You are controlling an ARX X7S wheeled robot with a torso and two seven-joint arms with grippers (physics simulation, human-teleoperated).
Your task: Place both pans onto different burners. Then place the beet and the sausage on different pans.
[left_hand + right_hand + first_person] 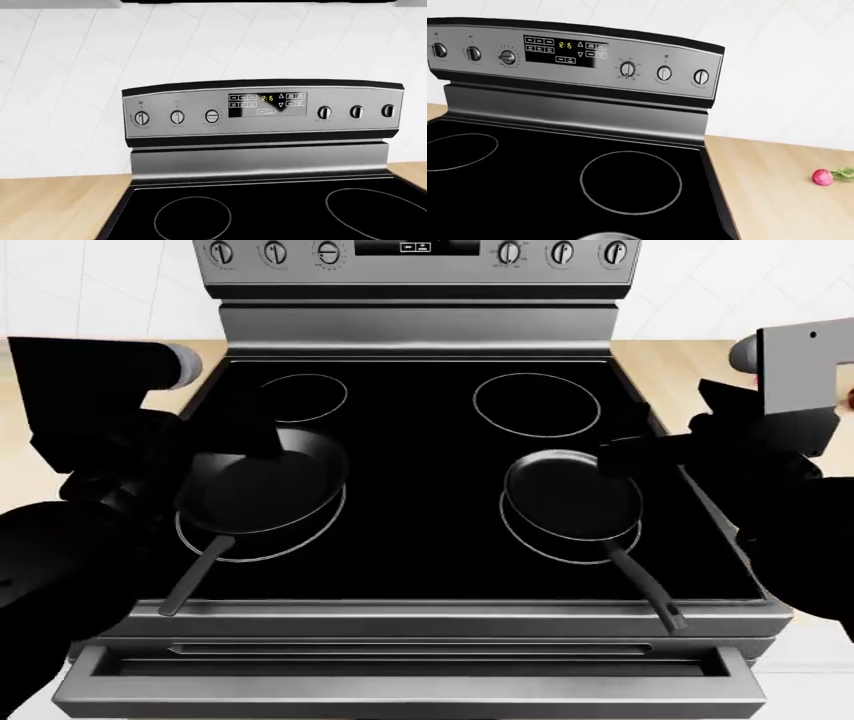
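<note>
Head view: both pans sit on the glass cooktop, each over its own burner. The larger pan rests on the front-left large burner ring, shifted toward the back of the ring so that the ring's front arc shows; its handle runs toward the stove front. The smaller pan sits on the front-right medium burner ring, handle angled toward the front right corner. Judgement: pan placement looks done, food stage not begun.

The left arm hangs over the left edge of the stove, just beside the larger pan's rim. The right arm is at the right edge, its tip close to the smaller pan's far rim. Neither set of jaws is resolvable against the black arm bodies and neither shows in its own wrist view, so I cannot tell whether they are open or closed. Nothing visibly held.

Right wrist view: the beet, pink-red with green leaves, lies on the wooden worktop right of the stove, well apart from the right jaws and outboard of them. The sausage is partly in view at the right edge of the head view, behind the right arm.

Left wrist camera faces the control panel and rear burner rings only.

Judgement: both arms appear raised clear of the pans; the right arm is the nearer one for the beet.
</note>
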